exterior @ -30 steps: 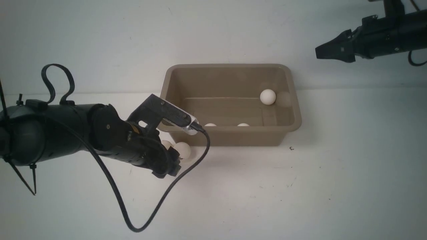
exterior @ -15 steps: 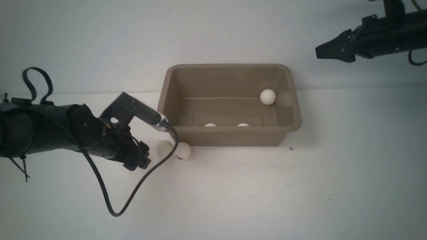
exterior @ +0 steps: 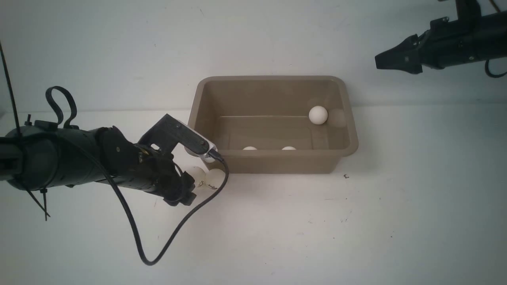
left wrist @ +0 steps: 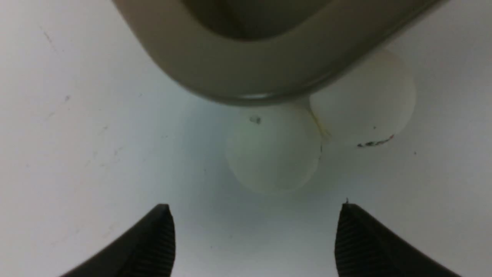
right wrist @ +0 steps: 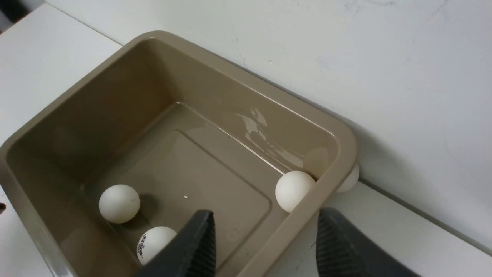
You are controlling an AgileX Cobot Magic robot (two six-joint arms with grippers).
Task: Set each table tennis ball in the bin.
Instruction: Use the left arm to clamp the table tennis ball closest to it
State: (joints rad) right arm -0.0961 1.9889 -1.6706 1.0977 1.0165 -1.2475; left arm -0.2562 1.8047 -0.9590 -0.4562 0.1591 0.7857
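1. White plastic on a white tabletop: a plain ball and a logo ball lie touching each other, left of centre in the front view, pressed against the lower-left corner of the bin; the left wrist view shows both partly tucked under its flared rim
2. The left tool hangs low with its jaws spread wide and nothing between them; the plain ball lies straight ahead of the gap, not yet between the fingers; the logo ball sits beyond it and off to one side
3. My judgement: the reach must go forward toward the bin corner, and closing must take the plain ball alone, since its neighbour and the rim crowd it
4. The right tool, upper right of the frame, is parted and empty, well apart from this pair; the left arm is far nearer
5. Three balls rest inside the bin; a sixth ball sits outside, behind its far corner
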